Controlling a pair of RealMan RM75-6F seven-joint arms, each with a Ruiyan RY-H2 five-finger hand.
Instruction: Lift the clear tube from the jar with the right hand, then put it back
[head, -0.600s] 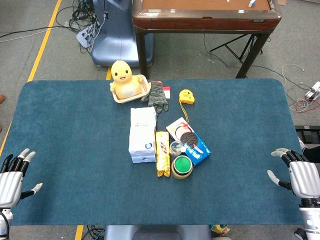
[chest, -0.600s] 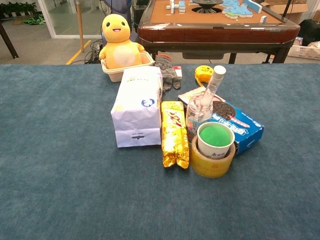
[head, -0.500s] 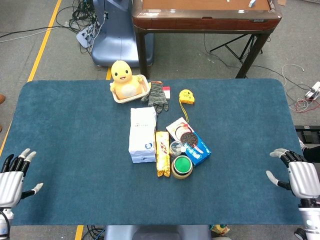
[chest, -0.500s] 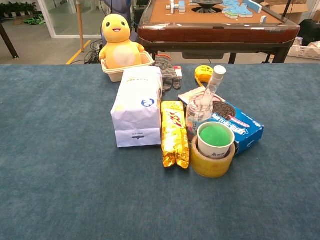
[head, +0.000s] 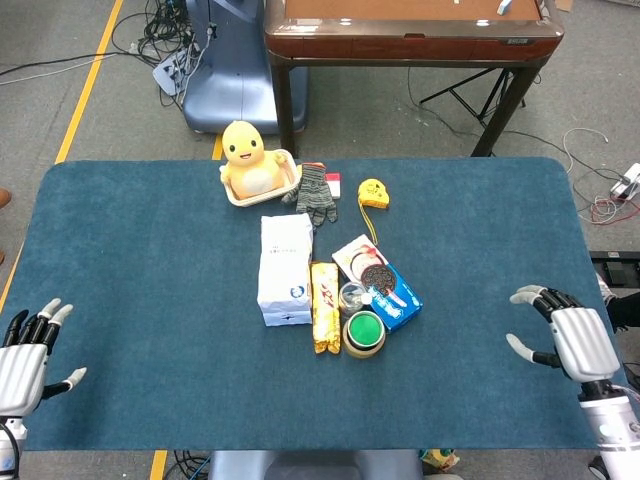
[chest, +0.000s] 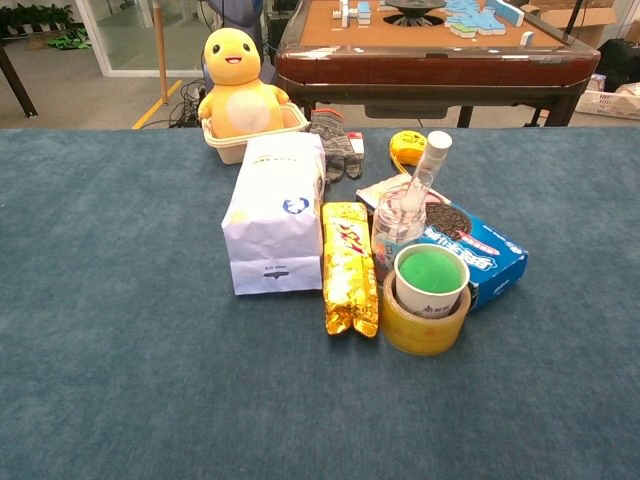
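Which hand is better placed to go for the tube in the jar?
Right. The right hand is open over the table, on the jar's side; the left hand sits at the left edge. The tube leans right.

Left hand (head: 20, 360) cut off by frame edge.

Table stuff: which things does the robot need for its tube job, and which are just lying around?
Needed: clear tube, jar, right robot hand.

Lying around: duck toy, white bag, gold snack pack, cookie box, green cup, tape roll, glove, tape measure.
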